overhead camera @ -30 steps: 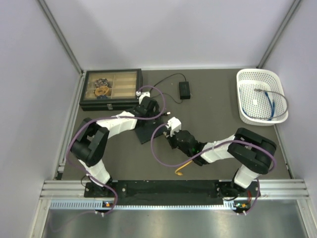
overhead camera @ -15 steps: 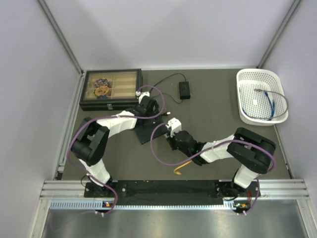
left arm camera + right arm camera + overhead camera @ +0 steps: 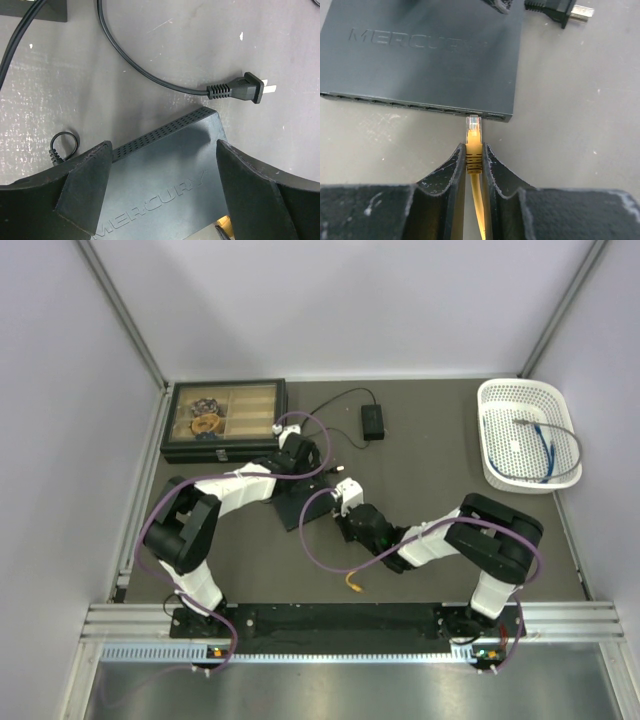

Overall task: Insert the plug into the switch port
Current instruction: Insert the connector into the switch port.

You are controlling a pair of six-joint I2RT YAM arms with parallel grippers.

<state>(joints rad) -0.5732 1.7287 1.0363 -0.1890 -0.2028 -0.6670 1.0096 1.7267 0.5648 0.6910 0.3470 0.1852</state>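
The switch is a flat dark grey box marked MERCURY [image 3: 430, 55], lying on the table [image 3: 300, 508]. A row of sockets runs along its near edge in the right wrist view. My right gripper [image 3: 474, 152] is shut on the yellow boot of the plug [image 3: 473, 131]. The plug's clear tip is level with the table and touches the switch port [image 3: 473, 115], second from the right end of the row. The yellow cable [image 3: 355, 578] trails back toward the arm bases. My left gripper [image 3: 164, 150] is open, one finger on each side of the switch [image 3: 165, 175].
A black two-pin mains plug [image 3: 245, 89] on a thin black lead lies just behind the switch. Its power brick [image 3: 372, 421] sits farther back. A black compartment case [image 3: 224, 418] stands at back left. A white basket [image 3: 527, 435] with a blue cable is at back right.
My right arm has come down by the switch, and the loose yellow cable has shifted left. The left arm stays over the switch.
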